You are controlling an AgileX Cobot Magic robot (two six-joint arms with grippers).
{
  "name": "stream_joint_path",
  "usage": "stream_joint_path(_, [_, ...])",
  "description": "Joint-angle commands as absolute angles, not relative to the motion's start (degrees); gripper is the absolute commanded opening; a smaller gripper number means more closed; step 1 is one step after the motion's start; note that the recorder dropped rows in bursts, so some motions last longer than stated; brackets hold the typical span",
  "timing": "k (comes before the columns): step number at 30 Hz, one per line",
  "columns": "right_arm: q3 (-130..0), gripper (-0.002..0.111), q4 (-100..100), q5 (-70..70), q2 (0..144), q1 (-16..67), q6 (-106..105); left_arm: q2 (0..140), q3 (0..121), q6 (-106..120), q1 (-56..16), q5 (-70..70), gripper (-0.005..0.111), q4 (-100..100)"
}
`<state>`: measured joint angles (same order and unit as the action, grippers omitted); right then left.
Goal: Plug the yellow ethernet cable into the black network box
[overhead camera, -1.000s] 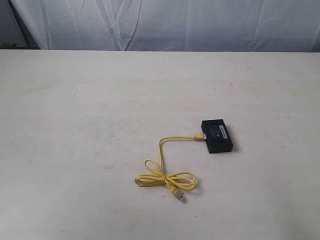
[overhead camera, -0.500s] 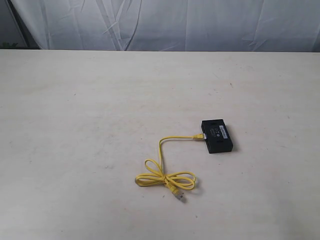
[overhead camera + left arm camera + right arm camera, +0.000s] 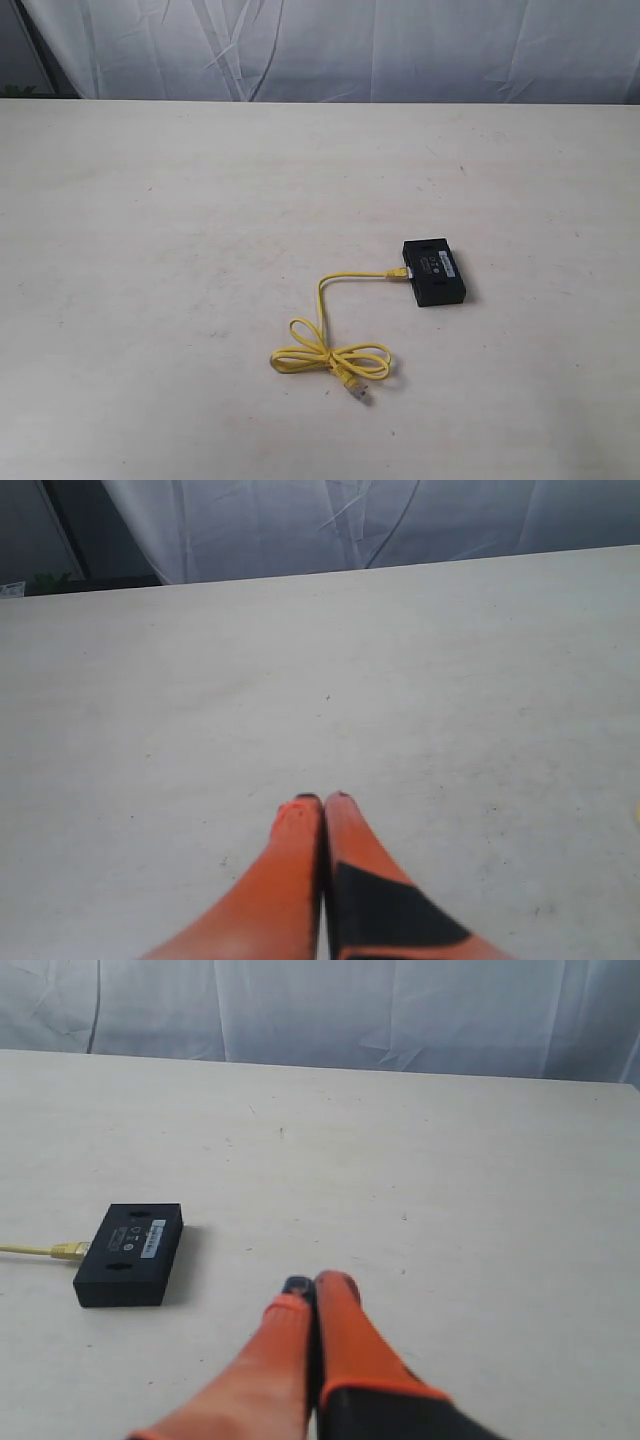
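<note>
Nothing is seen to have moved since the earlier exterior frames: cable and box are found at the same spots on the desk (image 3: 150, 200), and neither arm is caught in that view.

On the left side, the left fingers (image 3: 300, 825) are shown by their wrist camera pressed together, with no gap between the orange tips and nothing held between them. They are pointed forward and slightly downward over a bare stretch of the desk, and the tips are held above the surface.

Near the middle of the desk, the yellow ethernet cable (image 3: 322, 300) is laid out. Its bundled part is spread in a bow of flat loops towards the near edge, with one plug lying free at the near side of the loops. From the loops a single strand is led away from the near edge, then bent to the right.

At the end of that strand, the other plug is set against the left side of the black network box (image 3: 434, 271), which lies flat, right of centre, label upward. Whether the plug is fully seated cannot be told.

On the right, the right fingers (image 3: 335, 1310) are likewise closed and empty. They are angled down over the desk, well apart from the box.
</note>
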<state>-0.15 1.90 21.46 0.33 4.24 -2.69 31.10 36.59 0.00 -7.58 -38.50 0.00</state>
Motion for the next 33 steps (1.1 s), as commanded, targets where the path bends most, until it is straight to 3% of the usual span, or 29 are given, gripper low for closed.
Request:
stream_joint_path(1, [0.0, 0.0, 2.1, 20.6, 0.0, 4.3, -2.8, 30.7, 36.4, 0.0, -7.4, -37.9, 0.0, -0.4])
stream_joint_path(13, [0.0, 0.0, 2.1, 20.6, 0.0, 4.3, -2.8, 23.6, 33.0, 0.0, -2.3, -37.2, 0.0, 3.1])
stream_joint_path(24, [0.0, 0.0, 2.1, 20.6, 0.0, 4.3, -2.8, 11.3, 10.7, 0.0, 0.5, -16.4, 0.0, 1.1])
stream_joint_path(33, [0.0, 0.0, 2.1, 20.6, 0.0, 4.3, -2.8, 0.7, 0.0, 0.0, 0.5, -13.6, 0.0, -1.4])
